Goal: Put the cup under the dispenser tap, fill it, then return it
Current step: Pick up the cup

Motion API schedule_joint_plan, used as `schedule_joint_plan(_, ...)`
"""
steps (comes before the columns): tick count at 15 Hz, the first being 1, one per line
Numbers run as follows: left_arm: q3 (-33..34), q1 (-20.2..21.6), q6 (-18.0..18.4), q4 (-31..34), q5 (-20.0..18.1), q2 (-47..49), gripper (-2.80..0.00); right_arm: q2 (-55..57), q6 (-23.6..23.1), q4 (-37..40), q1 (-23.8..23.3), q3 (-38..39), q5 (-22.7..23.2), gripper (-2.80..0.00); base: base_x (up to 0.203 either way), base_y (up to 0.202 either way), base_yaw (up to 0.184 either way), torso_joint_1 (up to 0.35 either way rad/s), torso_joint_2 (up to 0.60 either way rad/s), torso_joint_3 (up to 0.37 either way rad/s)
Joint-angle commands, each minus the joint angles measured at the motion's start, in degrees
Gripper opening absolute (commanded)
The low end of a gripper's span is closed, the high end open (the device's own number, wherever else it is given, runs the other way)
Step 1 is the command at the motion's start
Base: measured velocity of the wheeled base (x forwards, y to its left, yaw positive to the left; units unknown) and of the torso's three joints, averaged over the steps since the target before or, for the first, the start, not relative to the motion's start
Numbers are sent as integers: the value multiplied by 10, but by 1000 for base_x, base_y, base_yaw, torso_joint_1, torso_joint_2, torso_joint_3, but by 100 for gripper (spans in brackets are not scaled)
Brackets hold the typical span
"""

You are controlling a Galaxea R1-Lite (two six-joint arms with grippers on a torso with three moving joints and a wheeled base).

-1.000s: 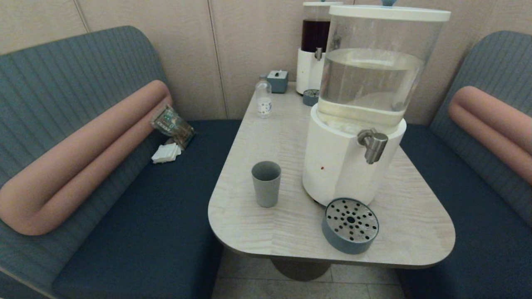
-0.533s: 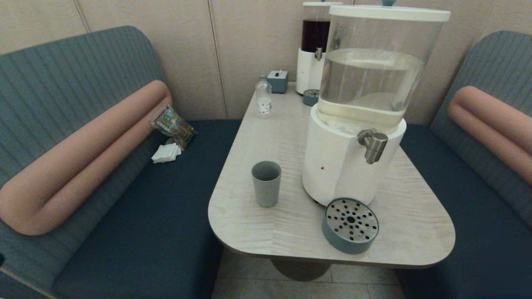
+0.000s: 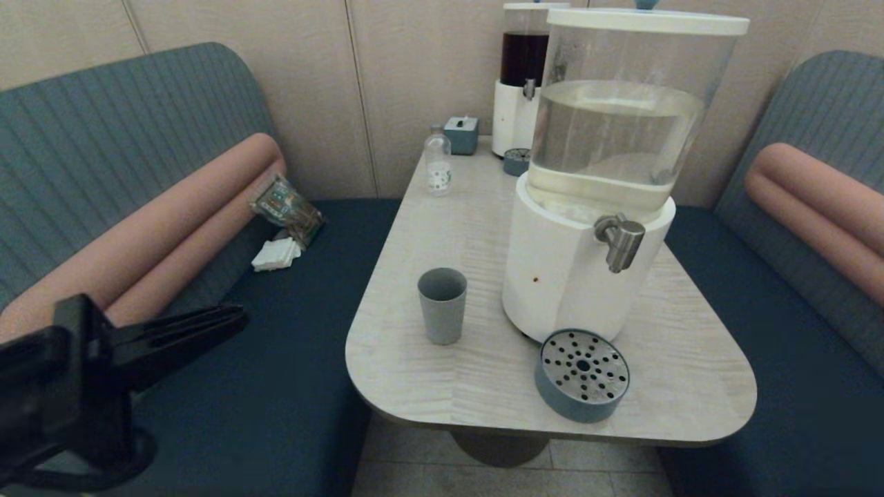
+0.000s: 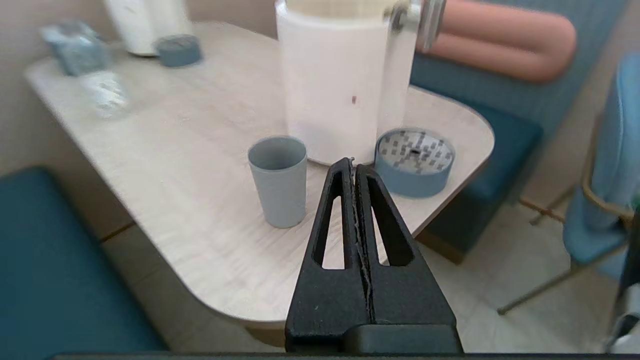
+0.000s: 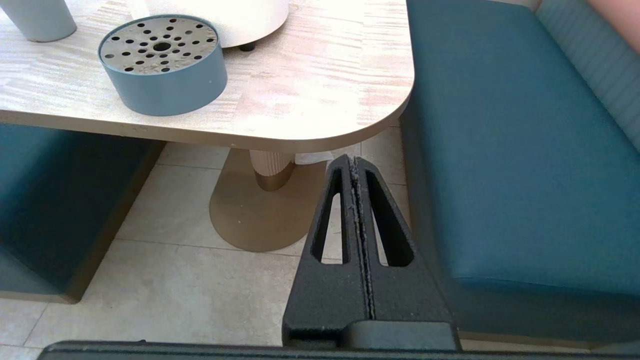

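The left gripper has its jaws pressed flat together on nothing, and it hangs off the desk's near-left edge, pointing toward the cup but well apart from it. The right gripper also has its jaws together and empty; it sits low beside the desk's near-right corner, over the floor, and does not show in the head view. The cup stands upright and empty on the desk, to the left of the big clear dispenser's white base and clear of it. It looks light and stiff, a thin matte plastic tumbler that should give a fair grip; its taper means a hold around the middle of the wall, or a little above, is likely safest, with the jaws first opened wider than the cup. Empty, it could tip at a nudge; filled, it will be heavier and must stay level. The dispenser tap juts over the round perforated drip tray, which seems to sit a little forward of the spout. How the tap is worked cannot be made out. In the left wrist view the tap is cut off at the edge and the far desk is blurred. The cup's far side is hidden.
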Motion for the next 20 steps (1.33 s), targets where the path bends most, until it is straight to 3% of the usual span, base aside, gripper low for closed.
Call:
schedule_joint_plan(1, 19, 0, 7, -169, -17, 196, -280, 0, 0, 0, 0, 0, 0, -280, 0, 0, 0, 0, 0, 0)
schedule_joint_plan(3, 27, 0, 22, -258, -32, 279, -280, 0, 0, 0, 0, 0, 0, -280, 0, 0, 0, 0, 0, 0)
schedule_joint_plan(5, 7, 0, 34, -292, -43, 320, -280, 0, 0, 0, 0, 0, 0, -280, 0, 0, 0, 0, 0, 0)
schedule_joint_plan(12, -91, 0, 52, -297, -44, 424, -280, 1, 0, -1, 0, 0, 0, -280, 0, 0, 0, 0, 0, 0)
schedule_joint_plan(17, -101, 0, 65, -297, -41, 442, -280, 1, 0, 0, 0, 0, 0, -280, 0, 0, 0, 0, 0, 0)
schedule_joint_plan(18, -103, 0, 67, -297, -40, 443, 0, 0, 0, 0, 0, 0, 0, -280, 0, 0, 0, 0, 0, 0)
schedule_joint_plan(20, -101, 0, 73, -297, -39, 449, 0, 0, 0, 0, 0, 0, 0, -280, 0, 0, 0, 0, 0, 0)
